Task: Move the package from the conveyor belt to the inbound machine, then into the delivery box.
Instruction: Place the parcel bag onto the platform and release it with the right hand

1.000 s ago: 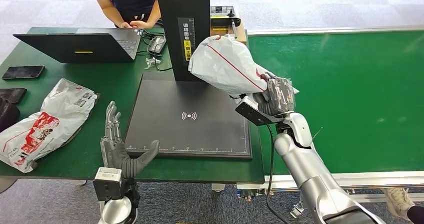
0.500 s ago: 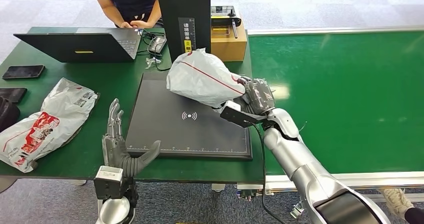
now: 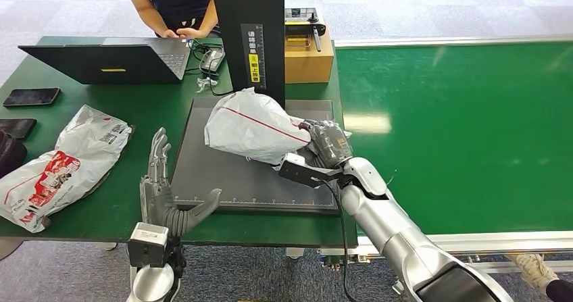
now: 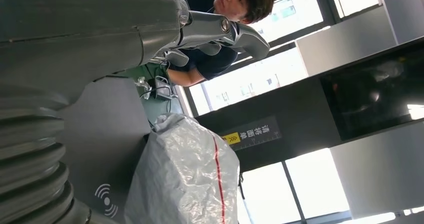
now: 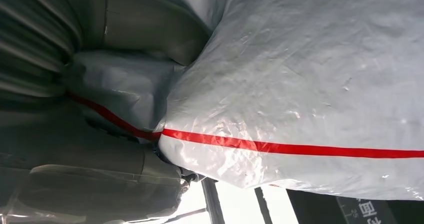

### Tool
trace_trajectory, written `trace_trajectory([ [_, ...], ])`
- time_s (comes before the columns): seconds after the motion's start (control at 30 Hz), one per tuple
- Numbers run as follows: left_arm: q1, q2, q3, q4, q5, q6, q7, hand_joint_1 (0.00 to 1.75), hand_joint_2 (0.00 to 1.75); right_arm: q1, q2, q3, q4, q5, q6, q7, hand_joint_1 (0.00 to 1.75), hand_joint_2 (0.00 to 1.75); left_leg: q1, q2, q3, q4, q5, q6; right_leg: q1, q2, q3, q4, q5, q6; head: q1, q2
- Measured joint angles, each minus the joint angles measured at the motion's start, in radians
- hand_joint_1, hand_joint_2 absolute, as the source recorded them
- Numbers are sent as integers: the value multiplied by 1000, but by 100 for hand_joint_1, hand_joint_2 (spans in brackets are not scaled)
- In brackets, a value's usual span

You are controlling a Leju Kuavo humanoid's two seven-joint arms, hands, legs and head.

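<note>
A: From the head view, what is the right hand [image 3: 323, 146] doing?

B: It grips one end of the grey package [image 3: 251, 126], whose bulk reaches out beyond its fingers over the dark plate of the inbound machine [image 3: 223, 180], close below the black post [image 3: 248, 32]. The package looks to be resting on the plate or just above it; I cannot tell which. I judge it is held there so the machine can read it.

A: And the left hand [image 3: 165, 197]?

B: It holds nothing, with fingers spread and upright just beside the plate's near corner, idle for now. Another bag [image 3: 61, 163] lies farther out on its other side.

A: The left wrist view?

B: Past the left hand [image 4: 75, 58], the package [image 4: 185, 179] sits over the plate [image 4: 107, 134], near the wireless mark [image 4: 105, 199].

A: The right wrist view?

B: The package [image 5: 310, 83], with its red stripe [image 5: 300, 148], is bunched against the right hand [image 5: 100, 134], so the hold looks firm.
</note>
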Motion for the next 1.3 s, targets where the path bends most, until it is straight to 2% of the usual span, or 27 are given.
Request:
trace_trajectory([
  [0.1,-1,0,2,-4,-4,-9,3,0,175,8,6,5,0,1,3,1,6,175,0,0,0,0,0,0,0,0,0,0,0,0,0,0],
  [0.17,-2,0,2,-5,-6,-14,4,0,175,11,11,7,3,8,1,1,0,175,0,0,0,0,0,0,0,0,0,0,0,0,0,0],
  [0.6,0,-5,13,-15,-11,-31,6,0,175,15,22,9,31,31,-39,16,0,175,0,0,0,0,0,0,0,0,0,0,0,0,0,0],
  [0.83,6,-6,16,-15,-13,-34,6,0,175,40,21,1,7,-3,-70,-13,0,175,0,0,0,0,0,0,0,0,0,0,0,0,0,0],
  [1.07,12,-9,18,-15,-17,-39,6,0,175,124,16,-43,-149,-99,-129,-65,0,175,0,0,1,0,0,0,0,0,0,0,0,0,0,0],
  [1.3,14,-17,19,-15,-19,-40,7,0,175,244,2,-91,-375,-130,-162,-42,0,175,0,0,1,0,0,0,0,0,0,0,0,0,0,0],
])
